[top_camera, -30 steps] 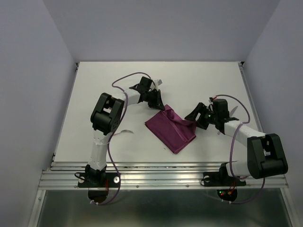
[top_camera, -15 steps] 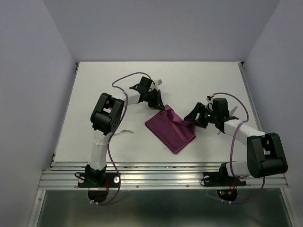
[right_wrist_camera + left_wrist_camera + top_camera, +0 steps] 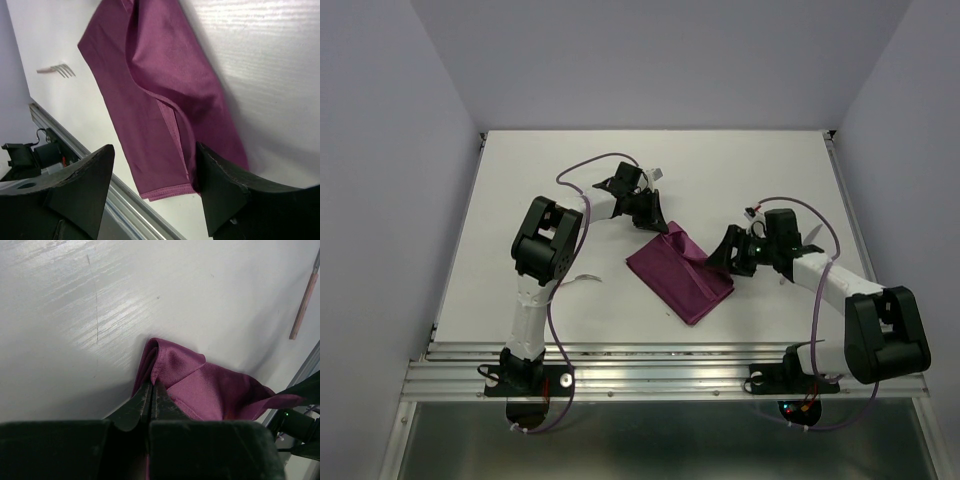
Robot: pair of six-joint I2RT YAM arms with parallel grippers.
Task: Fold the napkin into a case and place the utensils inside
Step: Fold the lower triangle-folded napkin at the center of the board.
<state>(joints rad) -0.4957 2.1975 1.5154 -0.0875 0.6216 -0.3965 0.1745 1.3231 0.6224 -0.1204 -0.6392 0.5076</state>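
**Closing in on the napkin's loose fold**

Your right jaws have slid in, wide open and empty, the raised fold now just ahead of them. Your left jaws stay pinched shut on its far corner. Folding is unfinished.

Robot lab booth: white table, plain walls, aluminium rail.

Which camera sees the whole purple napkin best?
The top camera: nearly the whole napkin lies in view. The left wrist view shows only the corner the left pincer pinches; the right wrist view cuts off one end.
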